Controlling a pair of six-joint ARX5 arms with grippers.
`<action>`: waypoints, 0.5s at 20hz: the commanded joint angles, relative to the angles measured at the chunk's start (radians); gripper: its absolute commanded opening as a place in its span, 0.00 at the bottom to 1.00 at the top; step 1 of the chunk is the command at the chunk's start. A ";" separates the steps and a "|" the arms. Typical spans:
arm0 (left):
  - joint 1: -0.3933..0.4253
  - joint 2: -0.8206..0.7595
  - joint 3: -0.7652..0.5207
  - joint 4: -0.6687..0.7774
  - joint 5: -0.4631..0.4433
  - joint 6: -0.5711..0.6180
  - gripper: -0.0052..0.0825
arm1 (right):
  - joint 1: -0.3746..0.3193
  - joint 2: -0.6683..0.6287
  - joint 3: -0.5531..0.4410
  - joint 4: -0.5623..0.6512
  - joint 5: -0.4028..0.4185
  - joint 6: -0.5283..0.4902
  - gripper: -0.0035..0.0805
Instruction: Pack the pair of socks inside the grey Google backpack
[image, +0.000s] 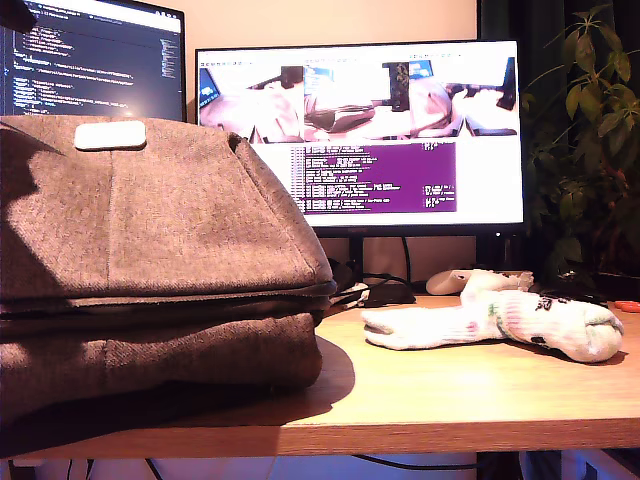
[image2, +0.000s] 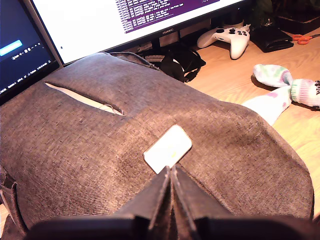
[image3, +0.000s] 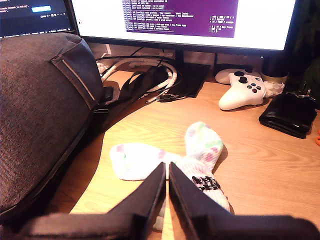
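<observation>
The grey Google backpack (image: 150, 220) lies on its side on the wooden desk at the exterior view's left, its white patch (image: 110, 135) facing up. The pair of socks (image: 500, 322) lies flat on the desk at the exterior view's right, apart from the bag. Only a dark bit of one arm shows in the exterior view, at the top left corner. My first gripper (image2: 170, 169) hovers shut over the backpack (image2: 100, 145), its tips just short of the patch (image2: 168, 148). My second gripper (image3: 166, 165) is shut with nothing in it, above the socks (image3: 145, 160), with the backpack (image3: 40, 110) to one side.
Two lit monitors (image: 360, 130) stand behind the desk. A white game controller (image3: 242, 90), a black wallet (image3: 290, 115) and tangled cables (image3: 145, 80) lie near the monitor stand. A plant (image: 590, 150) fills the exterior view's right edge. The desk's front edge (image: 400, 430) is close.
</observation>
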 joint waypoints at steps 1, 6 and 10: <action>-0.002 -0.002 -0.017 -0.056 0.001 0.003 0.04 | 0.005 0.003 -0.019 -0.191 -0.001 -0.002 0.03; -0.002 -0.002 -0.017 -0.056 0.001 0.003 0.04 | 0.005 0.003 -0.019 -0.191 -0.001 -0.002 0.03; -0.004 -0.003 0.007 -0.129 0.002 0.196 0.04 | 0.005 0.003 -0.019 -0.179 -0.047 -0.011 0.03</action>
